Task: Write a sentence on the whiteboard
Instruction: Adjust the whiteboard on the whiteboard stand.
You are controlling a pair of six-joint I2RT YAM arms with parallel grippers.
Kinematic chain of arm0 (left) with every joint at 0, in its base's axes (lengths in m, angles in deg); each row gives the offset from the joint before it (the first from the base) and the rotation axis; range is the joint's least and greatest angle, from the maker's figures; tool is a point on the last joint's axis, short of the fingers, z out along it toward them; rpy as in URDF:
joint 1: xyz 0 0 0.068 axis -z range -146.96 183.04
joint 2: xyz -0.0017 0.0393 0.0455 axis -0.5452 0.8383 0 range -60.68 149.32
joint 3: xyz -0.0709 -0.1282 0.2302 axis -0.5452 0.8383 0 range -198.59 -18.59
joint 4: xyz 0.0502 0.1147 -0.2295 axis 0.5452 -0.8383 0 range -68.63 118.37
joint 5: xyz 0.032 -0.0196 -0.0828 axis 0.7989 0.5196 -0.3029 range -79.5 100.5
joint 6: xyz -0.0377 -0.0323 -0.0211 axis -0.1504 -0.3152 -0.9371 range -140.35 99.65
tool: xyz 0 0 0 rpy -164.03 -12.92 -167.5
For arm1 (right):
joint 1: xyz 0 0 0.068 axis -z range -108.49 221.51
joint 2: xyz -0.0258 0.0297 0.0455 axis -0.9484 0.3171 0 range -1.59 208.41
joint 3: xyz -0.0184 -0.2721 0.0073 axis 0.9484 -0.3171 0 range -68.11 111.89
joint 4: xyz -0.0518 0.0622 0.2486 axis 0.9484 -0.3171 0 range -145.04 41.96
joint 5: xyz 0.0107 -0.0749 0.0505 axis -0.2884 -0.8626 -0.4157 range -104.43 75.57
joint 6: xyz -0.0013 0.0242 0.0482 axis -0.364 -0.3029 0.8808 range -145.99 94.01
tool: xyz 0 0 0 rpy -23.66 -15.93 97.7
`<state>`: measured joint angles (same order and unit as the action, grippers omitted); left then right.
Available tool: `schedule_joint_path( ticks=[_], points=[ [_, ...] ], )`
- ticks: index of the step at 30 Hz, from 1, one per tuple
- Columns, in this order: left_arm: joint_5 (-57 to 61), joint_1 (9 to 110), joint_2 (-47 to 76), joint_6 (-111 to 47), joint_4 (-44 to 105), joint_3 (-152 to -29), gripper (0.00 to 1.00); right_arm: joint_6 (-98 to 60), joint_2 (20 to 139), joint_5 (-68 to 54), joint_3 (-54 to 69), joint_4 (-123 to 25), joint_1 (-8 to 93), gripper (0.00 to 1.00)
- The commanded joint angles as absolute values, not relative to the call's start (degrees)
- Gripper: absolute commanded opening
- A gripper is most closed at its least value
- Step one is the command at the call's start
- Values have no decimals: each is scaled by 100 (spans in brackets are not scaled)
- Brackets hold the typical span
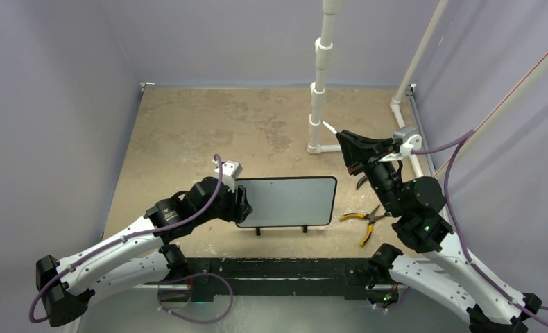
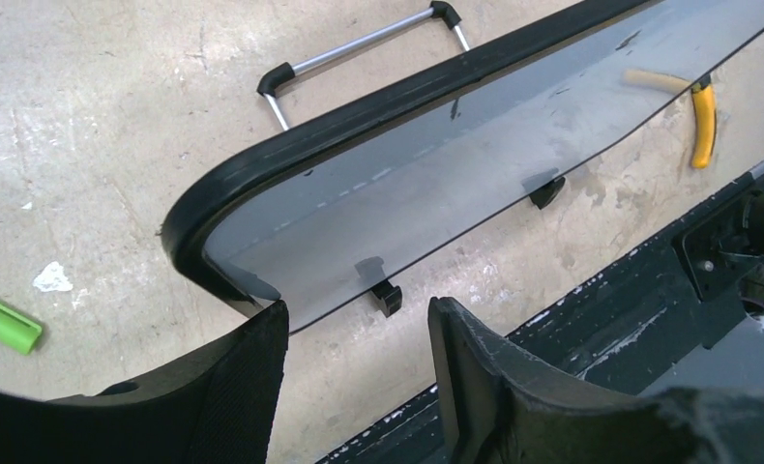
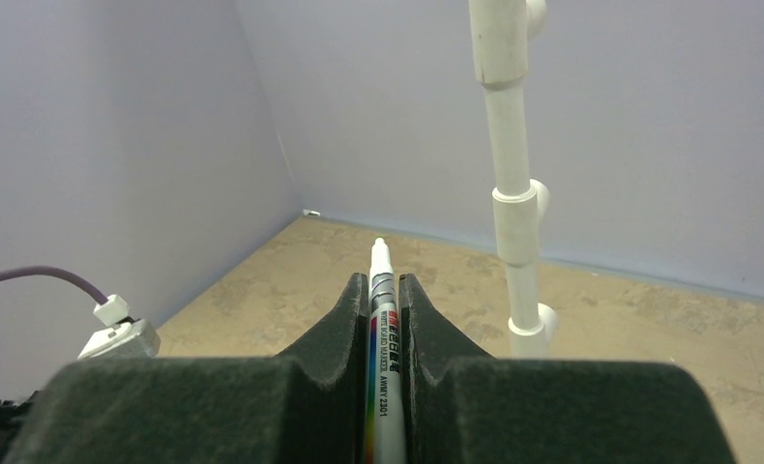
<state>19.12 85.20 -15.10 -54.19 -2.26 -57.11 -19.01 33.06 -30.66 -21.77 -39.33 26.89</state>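
both arm bases sit at the near edge of the bench (image 1: pixel 209 125). left arm reaches forward and inward, and the left claw (image 2: pixel 357 314) is at the left end of the whiteboard (image 1: pixel 288 201). in the wrist view its jaws stand well apart with bare bench between them, and the board's lower corner meets the tip of one finger (image 2: pixel 262 348); nothing is clamped. a green cap (image 2: pixel 6 324) lies on the bench off to that side.

the whiteboard stands near the front middle of the bench on two black feet (image 1: pixel 258 231), its long side running left to right and its face toward the arms. the face reads grey, and any writing on it is too faint to tell. a silver bar (image 2: pixel 359 43) with black ends shows just behind its frame.

yellow-handled pliers (image 1: pixel 363 220) lie just right of the board.

farther back and raised off the bench, the right claw (image 3: pixel 386 290) is closed tight on a marker (image 3: pixel 380 256), tip pointing away toward the back wall, apart from the board. a white pipe stand (image 1: pixel 318 90) rises beyond it.
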Motion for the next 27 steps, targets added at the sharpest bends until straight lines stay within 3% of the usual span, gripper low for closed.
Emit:
schedule_joint_path(
  ticks=[1,16,27],
  points=[
    [2252,8525,-1488,-5032,-227,-5968,55,-2001,3330,-3209,-2210,-3628,2671,0],
    [2658,8525,-1367,-5041,480,-5796,55,-1975,3202,-3222,-2221,-3670,2669,0],
    [1993,8892,-1027,-5874,49,-5700,54,-1967,3168,-3266,-2320,-3585,2669,0]
  ],
)
